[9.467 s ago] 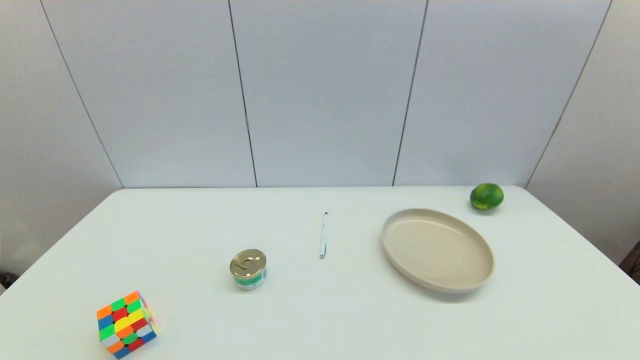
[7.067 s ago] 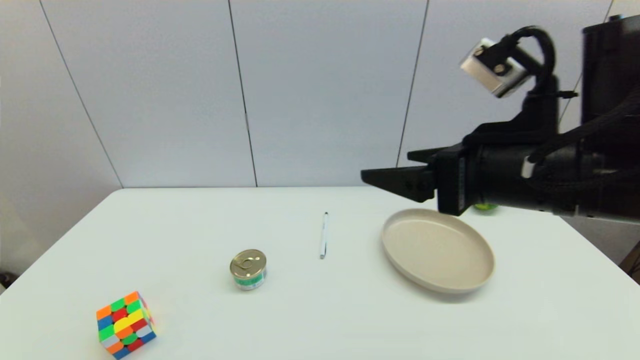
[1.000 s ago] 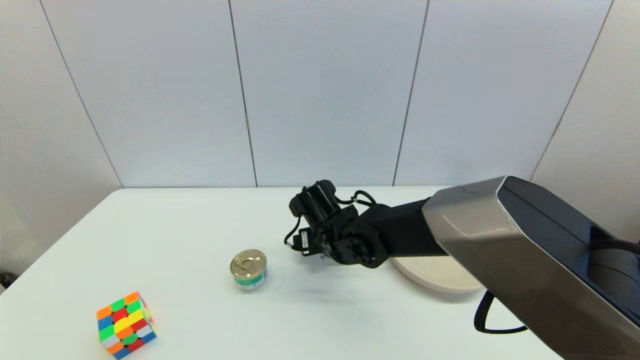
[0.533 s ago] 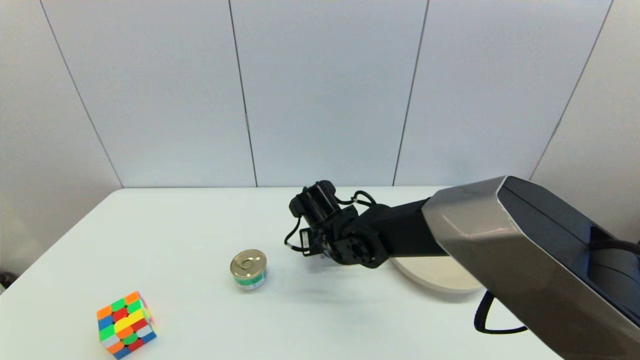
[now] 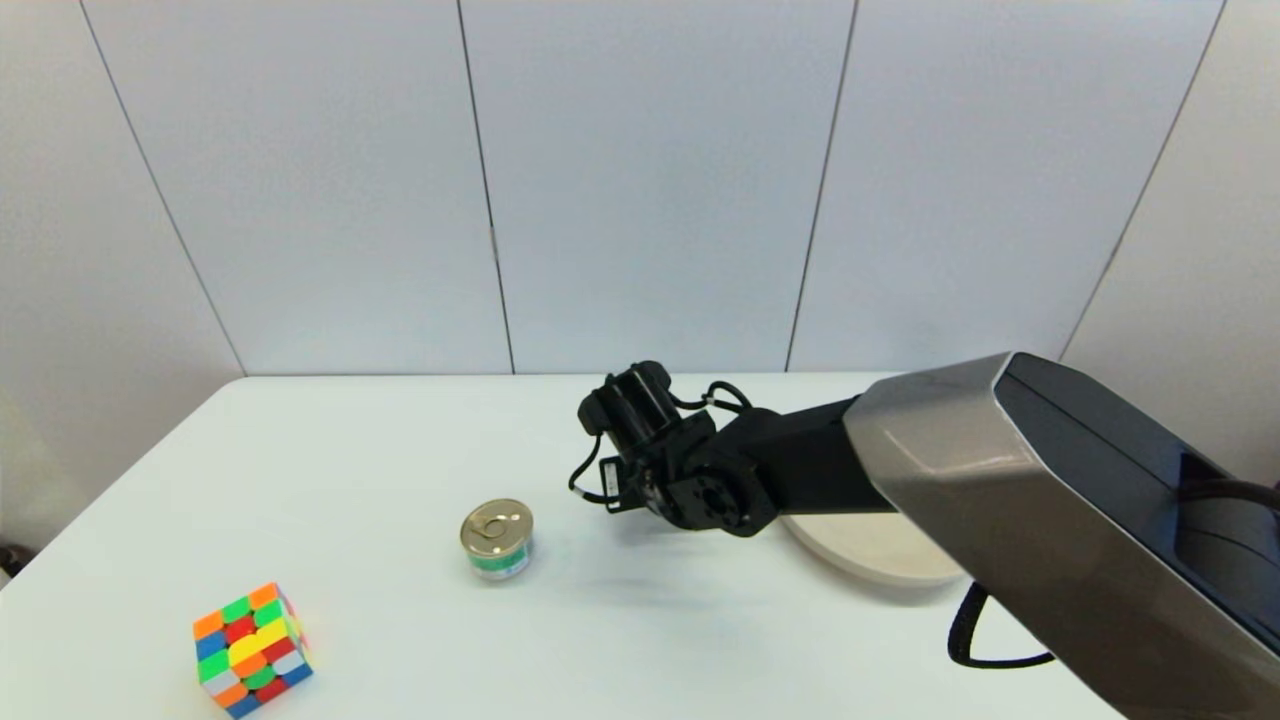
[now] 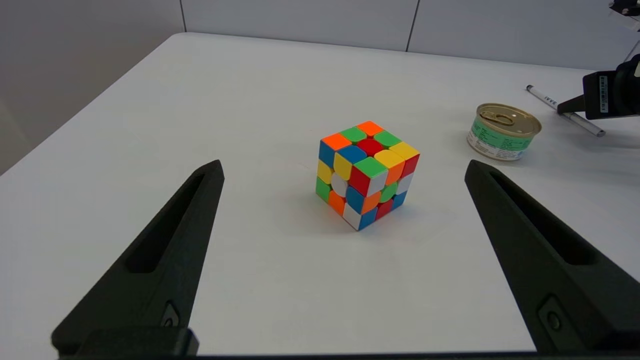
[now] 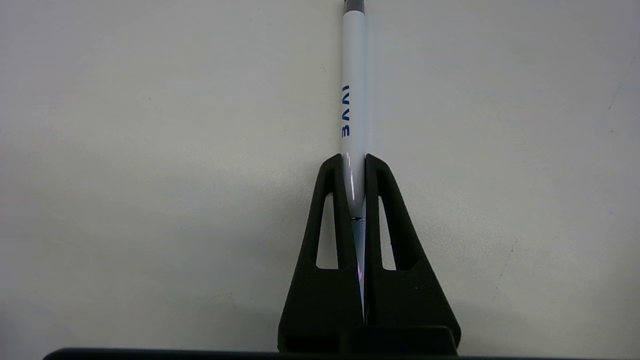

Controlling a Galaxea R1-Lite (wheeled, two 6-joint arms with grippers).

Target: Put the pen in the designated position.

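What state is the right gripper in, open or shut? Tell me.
Shut on the pen. In the right wrist view, the right gripper has both fingers pressed against the white barrel, which runs out past their tips.

A slim white plastic pen (image 7: 354, 75) bears blue print; the small cube (image 6: 366, 173) shows red, orange, yellow, green, blue and white squares.

The can (image 5: 497, 539) stands near the right gripper (image 7: 354, 162).
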